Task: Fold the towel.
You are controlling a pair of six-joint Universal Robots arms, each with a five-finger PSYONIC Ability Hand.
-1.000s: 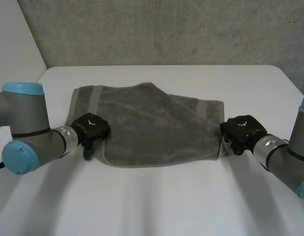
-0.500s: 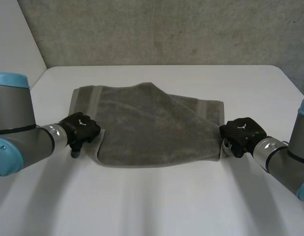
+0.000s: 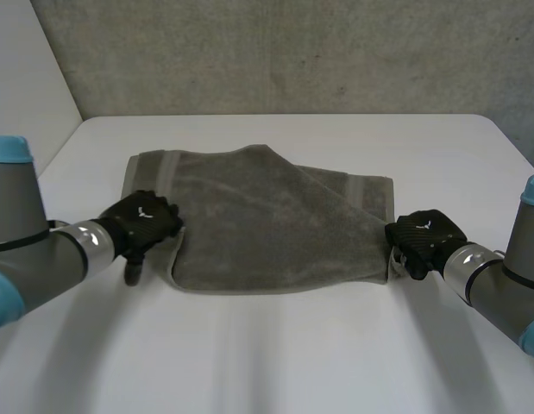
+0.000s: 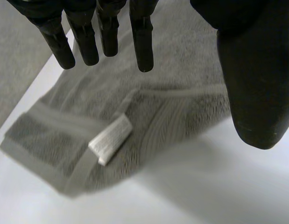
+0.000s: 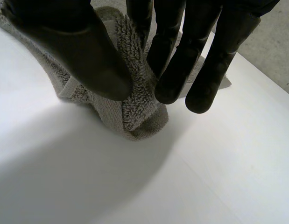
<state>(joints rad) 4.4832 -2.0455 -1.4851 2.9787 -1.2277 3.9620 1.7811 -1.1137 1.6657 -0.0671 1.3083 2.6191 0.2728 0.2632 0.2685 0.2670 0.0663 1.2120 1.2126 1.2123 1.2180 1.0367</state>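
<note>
The towel lies half folded in the middle of the table. The right robot hand pinches its right corner. The left robot hand hovers open and empty at its left edge. I think a one-sided pull may skew the fold.

No words or numbers can be read. A small white emblem marks the back of the left hand, and one like it marks the right hand. The white tag sewn on the towel shows no legible print.
</note>
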